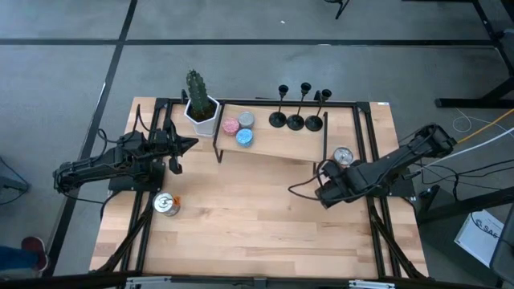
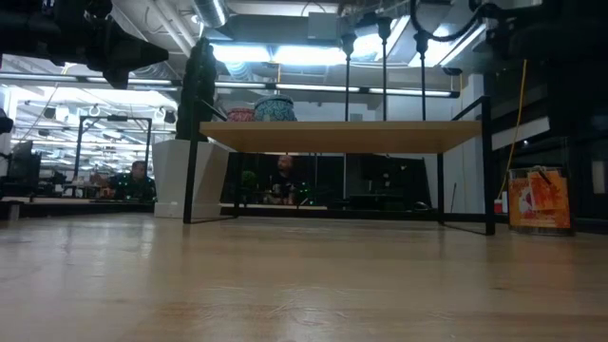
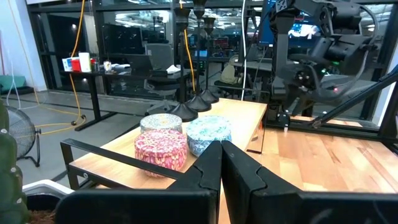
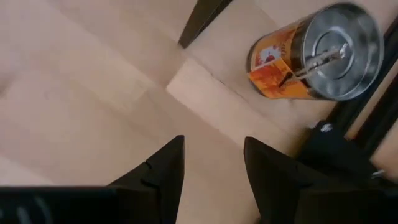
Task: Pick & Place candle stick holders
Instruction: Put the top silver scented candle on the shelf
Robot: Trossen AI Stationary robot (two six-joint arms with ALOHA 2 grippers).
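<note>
Upright, three slim black candle stick holders [image 1: 295, 108]; left end effector [image 3: 219, 163] closed, right end effector [image 4: 213, 163] open

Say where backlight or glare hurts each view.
Low view: bright ceiling lights behind leave the candle stick holders and shelf as silhouettes. Left wrist view: window reflections clutter the background. Right wrist view: sheen on the can lid. High view: even light.

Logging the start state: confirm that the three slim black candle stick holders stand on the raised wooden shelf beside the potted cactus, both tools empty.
Wrong only about the neighbour: the three slim black candle stick holders stand at the raised wooden shelf's far end from the potted cactus, per the high view. The left tool and right tool are empty.
</note>
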